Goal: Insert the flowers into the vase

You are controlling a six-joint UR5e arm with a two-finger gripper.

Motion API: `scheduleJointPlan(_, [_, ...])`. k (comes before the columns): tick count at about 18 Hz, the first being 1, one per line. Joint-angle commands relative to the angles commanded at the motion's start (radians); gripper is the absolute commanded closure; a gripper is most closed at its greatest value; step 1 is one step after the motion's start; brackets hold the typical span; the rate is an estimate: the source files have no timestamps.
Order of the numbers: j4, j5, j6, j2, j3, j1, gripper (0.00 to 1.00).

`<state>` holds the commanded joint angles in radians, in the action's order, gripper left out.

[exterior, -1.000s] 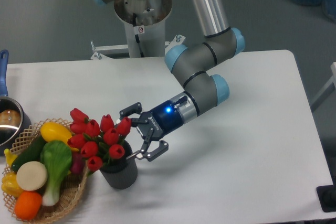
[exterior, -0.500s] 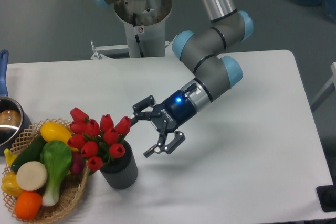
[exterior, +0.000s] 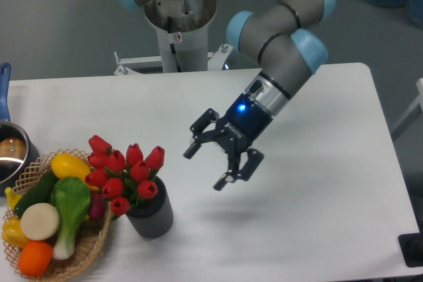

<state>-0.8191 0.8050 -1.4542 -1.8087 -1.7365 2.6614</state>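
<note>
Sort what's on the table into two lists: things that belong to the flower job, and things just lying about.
Job:
- flowers, standing in the vase
- vase
- gripper, open, apart from the flowers

Lying about:
- wicker basket
- toy vegetables in the basket
- metal pot with blue handle, left edge

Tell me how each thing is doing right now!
flowers: standing in the vase
vase: upright on the table, beside the basket
gripper: open, empty, off to the right of the flowers
basket: full of toy vegetables
pot: at the left edge, partly out of view
</note>
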Motion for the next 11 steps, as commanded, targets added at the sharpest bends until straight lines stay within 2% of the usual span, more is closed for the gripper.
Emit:
scheduleJointPlan(2, [-0.005,0.051,0.008,0.028,0.006,0.014,0.0])
scheduleJointPlan(5, [-0.009,0.241,0.043,0.093,0.014,0.031,0.0])
scheduleJointPlan(8, [-0.015,0.324,0.086,0.146,0.014,0.038,0.0])
scheduleJointPlan(9, [-0.026,0.363,0.086,0.169,0.009,0.046,0.0])
scheduleJointPlan(11, [-0.087,0.457,0.078,0.21,0.008,0.051,0.0])
